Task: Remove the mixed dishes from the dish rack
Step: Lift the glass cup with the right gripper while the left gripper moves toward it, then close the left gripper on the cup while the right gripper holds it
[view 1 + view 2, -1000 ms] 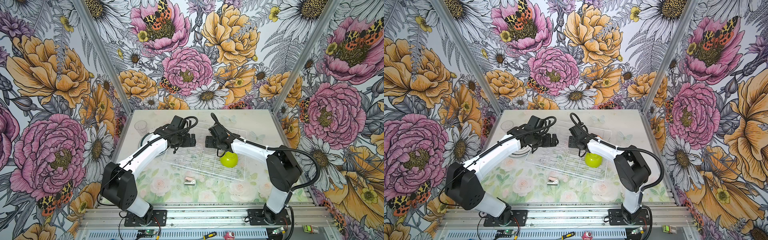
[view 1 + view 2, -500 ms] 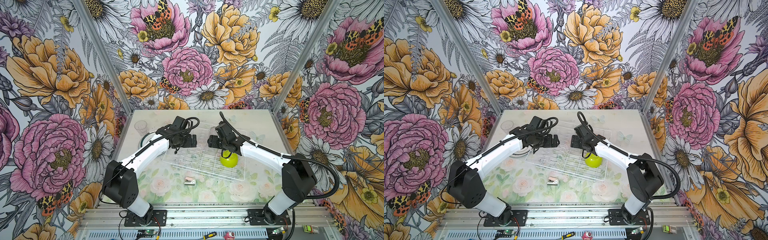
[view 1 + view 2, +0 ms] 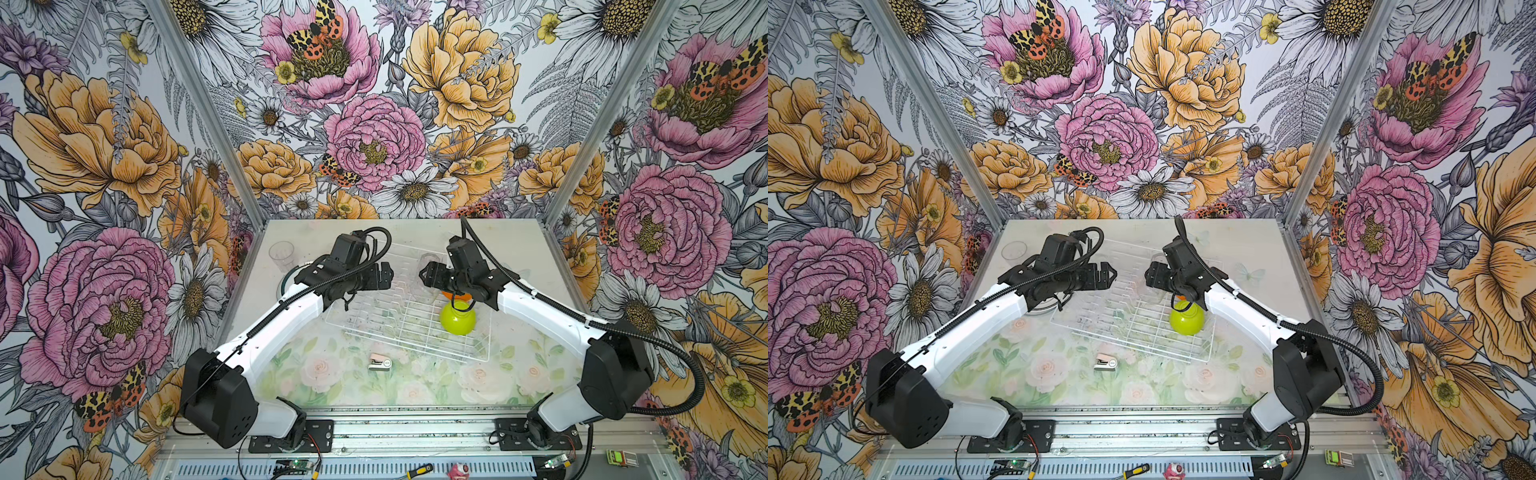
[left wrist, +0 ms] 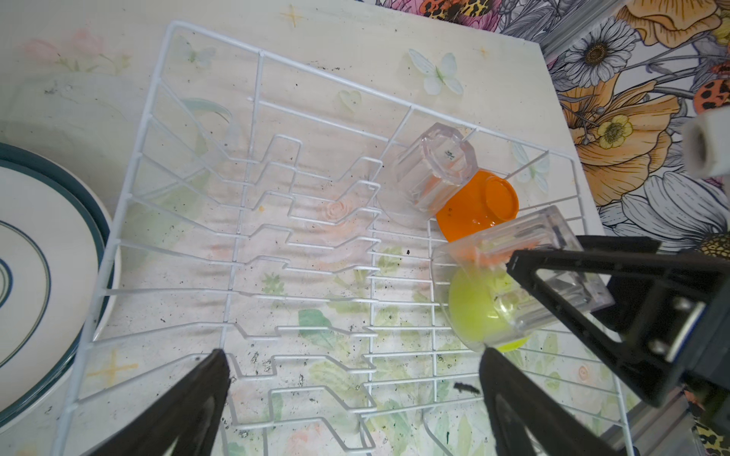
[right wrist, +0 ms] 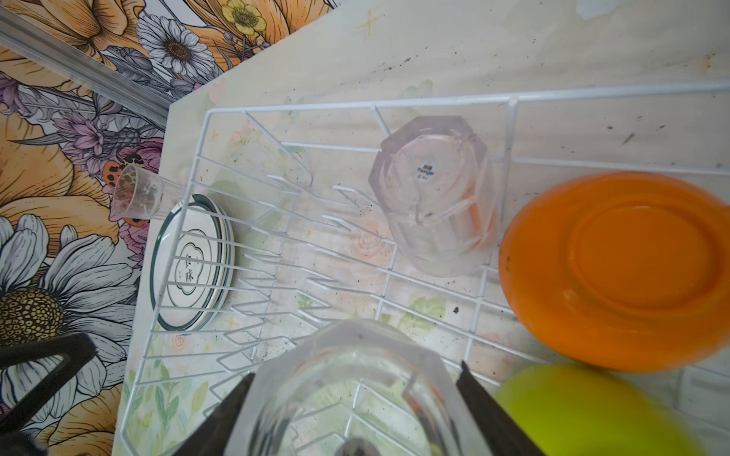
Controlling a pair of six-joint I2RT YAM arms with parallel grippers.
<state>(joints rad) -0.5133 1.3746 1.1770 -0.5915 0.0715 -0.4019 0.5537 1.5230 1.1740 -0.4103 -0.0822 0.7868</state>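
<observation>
Holding glass [image 4: 525,272] up over rack [image 3: 395,328] w/ R grip [image 5: 355,375], L grip [image 4: 353,355] spread wide & empty, w/ 2nd glass [image 4: 434,173], orange bowl [image 4: 486,209] & green bowl [image 4: 474,308] in rack, plates [image 4: 39,256] just beside it.

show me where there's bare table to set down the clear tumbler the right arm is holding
For the held clear tumbler: free is the near table strip between the small pink-white stapler-like object and the front rail, and right of the white wire dish rack. Crowded: stacked teal-rimmed white plates and another clear tumbler left of it.
</observation>
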